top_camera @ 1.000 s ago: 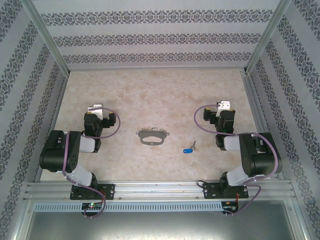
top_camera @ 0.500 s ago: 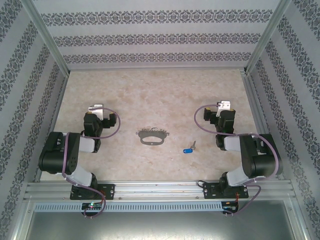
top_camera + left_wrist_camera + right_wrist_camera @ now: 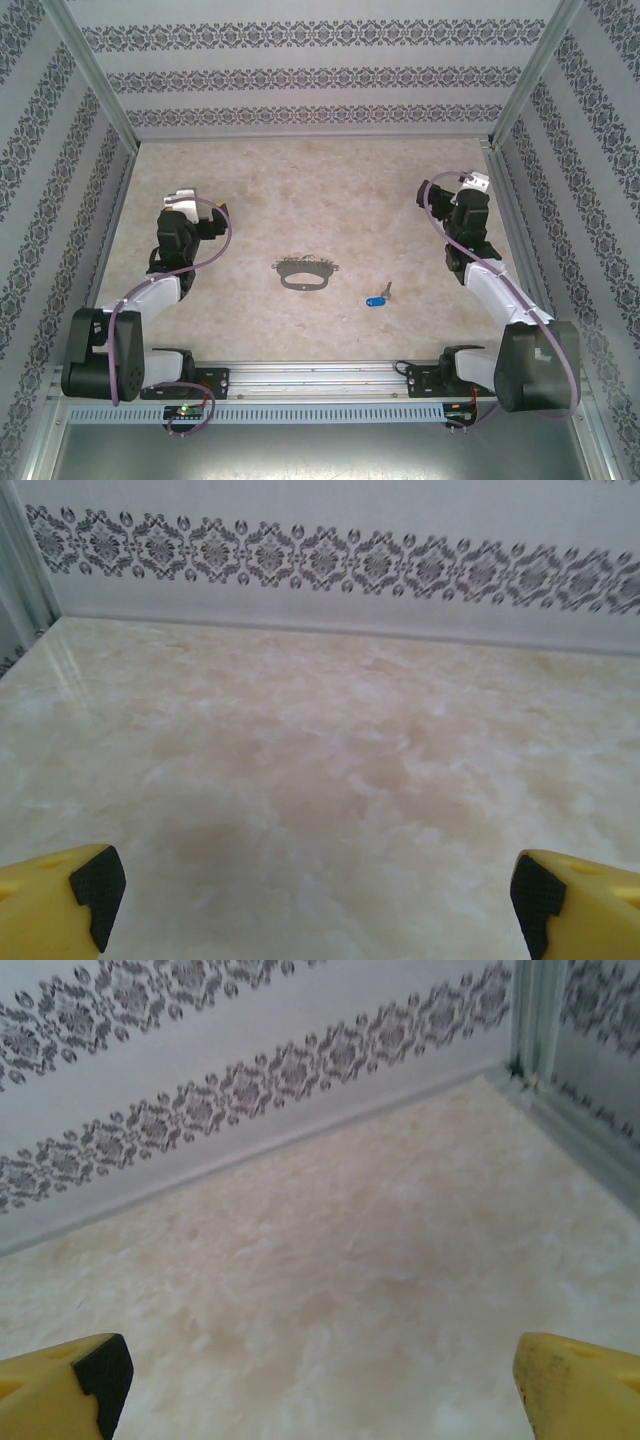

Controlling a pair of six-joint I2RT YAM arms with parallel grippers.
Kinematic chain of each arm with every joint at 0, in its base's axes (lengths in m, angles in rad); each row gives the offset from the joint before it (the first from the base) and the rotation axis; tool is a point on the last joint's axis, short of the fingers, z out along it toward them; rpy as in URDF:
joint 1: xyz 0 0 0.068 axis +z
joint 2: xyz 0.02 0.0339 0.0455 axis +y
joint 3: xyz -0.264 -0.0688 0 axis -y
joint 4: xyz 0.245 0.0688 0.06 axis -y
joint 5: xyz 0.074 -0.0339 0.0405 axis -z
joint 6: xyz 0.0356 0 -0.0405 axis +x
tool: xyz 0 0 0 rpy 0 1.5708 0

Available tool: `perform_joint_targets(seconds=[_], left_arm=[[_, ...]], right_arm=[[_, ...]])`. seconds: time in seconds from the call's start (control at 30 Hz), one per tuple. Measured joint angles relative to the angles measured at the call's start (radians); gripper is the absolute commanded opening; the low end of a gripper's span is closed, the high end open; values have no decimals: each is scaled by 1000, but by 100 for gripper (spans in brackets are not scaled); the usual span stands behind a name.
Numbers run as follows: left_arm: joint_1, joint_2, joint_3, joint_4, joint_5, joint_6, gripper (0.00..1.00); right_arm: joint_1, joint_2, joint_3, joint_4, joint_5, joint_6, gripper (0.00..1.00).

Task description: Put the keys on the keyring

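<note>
The keyring (image 3: 305,273) lies flat on the pale marbled table (image 3: 330,180), about midway between the two arms and closer to the near edge than to the far wall. The key (image 3: 377,298), with its blue head, lies to the right of the loop and slightly nearer. It is close to the loop but not touching it.

The left gripper (image 3: 183,203) is over the left part of the table, well apart from the keyring and a little farther back. In the left wrist view its yellow fingers (image 3: 45,900) with black pads (image 3: 98,885) sit at the two lower corners. They are spread wide with nothing between them but bare table.

The right gripper (image 3: 470,184) is over the right side near the wall, well away from the key. Its fingers (image 3: 580,1385) are likewise spread wide and hold nothing.

The walls (image 3: 320,78) carry bands of dark ornamental pattern.
</note>
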Motion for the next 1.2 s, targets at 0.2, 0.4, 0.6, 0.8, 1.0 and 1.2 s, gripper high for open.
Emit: perform_joint_targets(seconds=[0.2, 0.4, 0.6, 0.8, 1.0, 1.2], left_arm=[[-106, -23, 30, -71, 42, -104, 100], [-219, -23, 41, -120, 82, -170, 100], [-302, -23, 93, -220, 111, -211, 100], [-420, -21, 62, -225, 127, -306, 100], [-502, 101, -6, -128, 127, -424, 100], [-533, 316, 2, 6, 157, -516, 100]], right_arm=[[111, 15, 39, -153, -95, 55, 90], [331, 50, 24, -235, -129, 66, 88], [528, 72, -49, -267, -124, 103, 84], [559, 74, -138, -219, -191, 166, 76], [586, 116, -160, -145, -260, 211, 70], [592, 195, -162, -66, -305, 250, 67]])
